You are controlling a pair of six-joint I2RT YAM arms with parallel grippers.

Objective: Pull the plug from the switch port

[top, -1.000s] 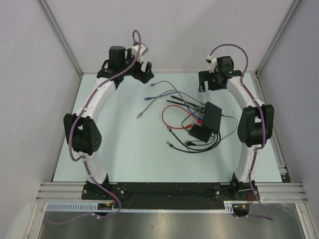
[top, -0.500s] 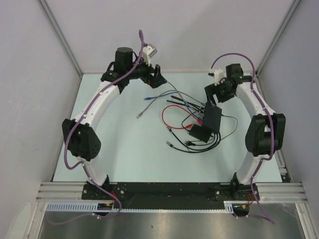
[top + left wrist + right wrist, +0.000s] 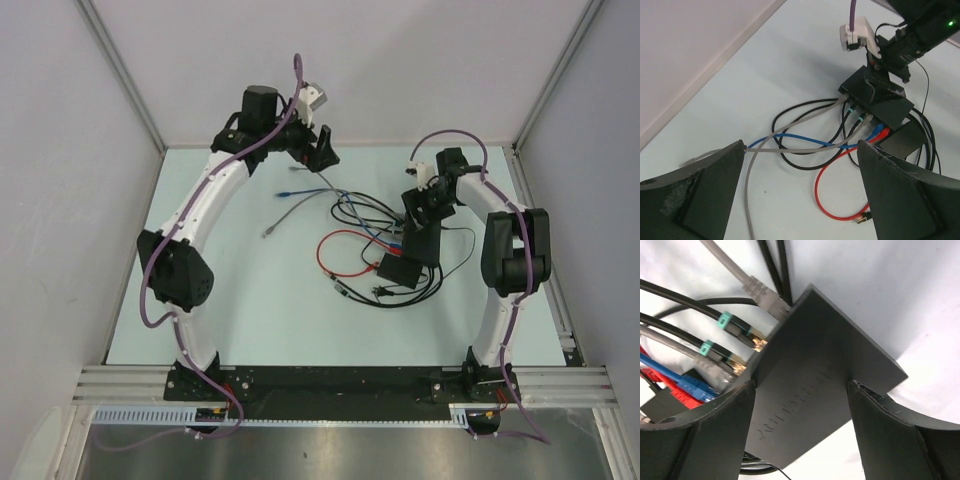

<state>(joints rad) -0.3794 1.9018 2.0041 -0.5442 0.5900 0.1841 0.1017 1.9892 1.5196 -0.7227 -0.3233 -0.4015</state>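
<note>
Evidently the right gripper (image 3: 800,386) is there to steady the switch (image 3: 825,360): its jaws stand spread astride the box, though whether the pads already press its sides cannot be told. The switch lies right of centre on the table (image 3: 250,300), its plugs (image 3: 747,337) seated in the ports along the edge facing the left arm. The left gripper (image 3: 801,149), jaws wide apart and holding nothing, hovers well short of them, aimed along the cables (image 3: 790,135), likely to take a plug. A second ago the right gripper hung beyond the switch, the left sat farther from centre, and the cables lay slightly differently.
</note>
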